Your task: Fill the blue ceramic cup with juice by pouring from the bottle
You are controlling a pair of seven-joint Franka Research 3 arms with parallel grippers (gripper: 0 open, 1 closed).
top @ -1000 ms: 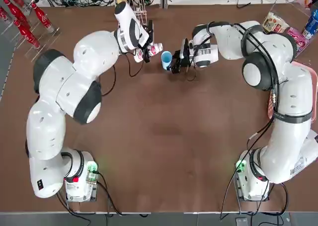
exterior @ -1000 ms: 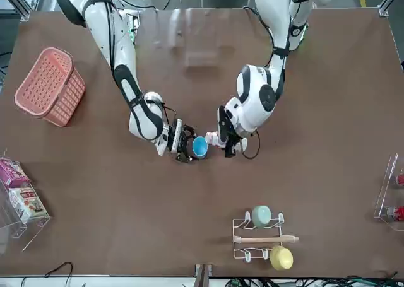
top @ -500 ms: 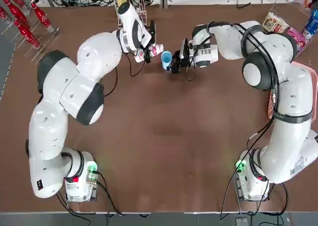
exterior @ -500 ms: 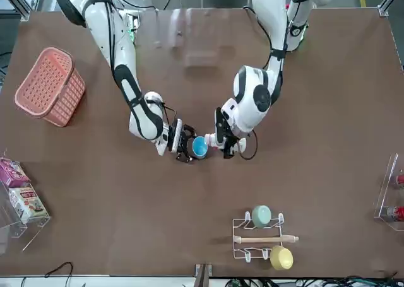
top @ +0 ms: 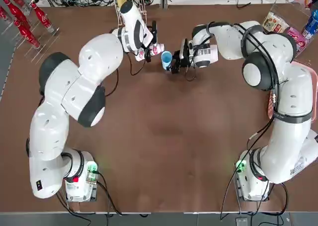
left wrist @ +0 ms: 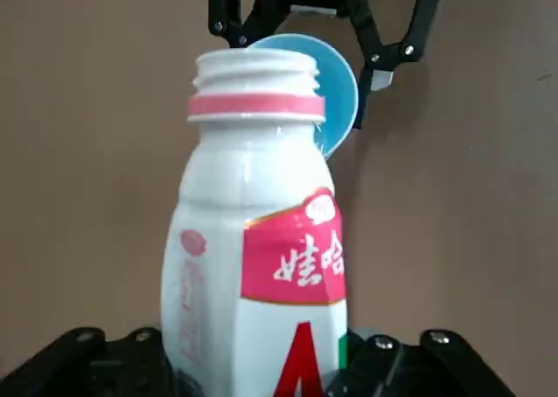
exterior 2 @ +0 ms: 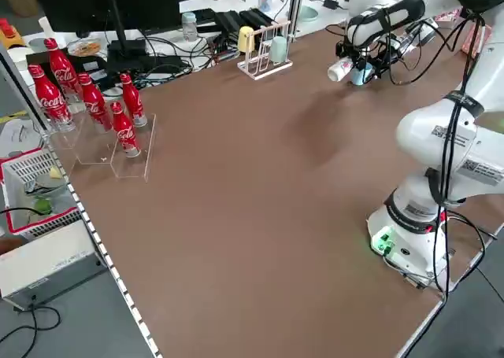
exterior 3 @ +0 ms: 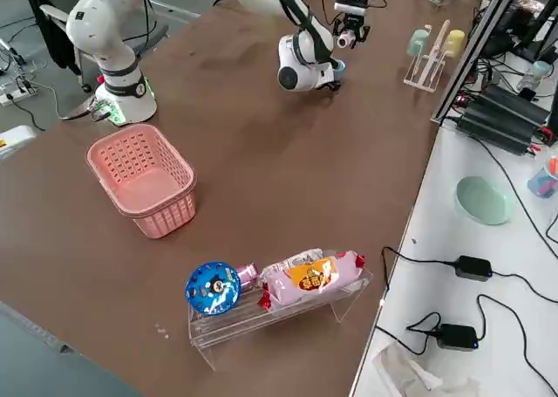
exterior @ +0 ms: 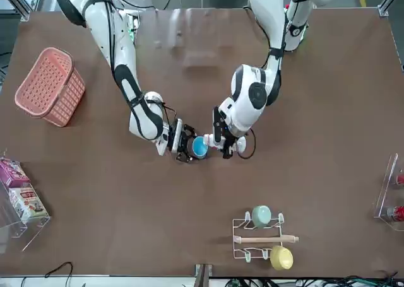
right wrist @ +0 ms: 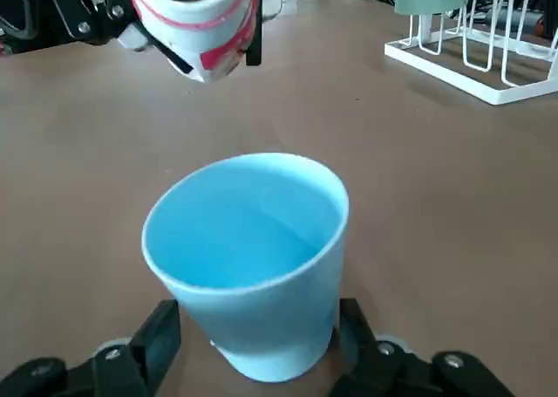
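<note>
On the left, the left gripper (top: 147, 48) is clamped around the small slim white bottle with the red-pink label (top: 154, 49), holding it tipped on its side with the uncapped mouth toward the small sky-blue ceramic cup (top: 166, 60) just beside it. On the right, the right gripper (top: 177, 58) clasps that cup, which is held above the brown counter (top: 164, 136). Red cola bottles (exterior 2: 90, 98) reading Coca-Cola stand in clear holders, and a white wire rack (exterior: 259, 240) carries pale cups. The bottle's label bears white Chinese characters.

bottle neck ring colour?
Pink, on the white bottle; clearest in the left wrist view.
</note>
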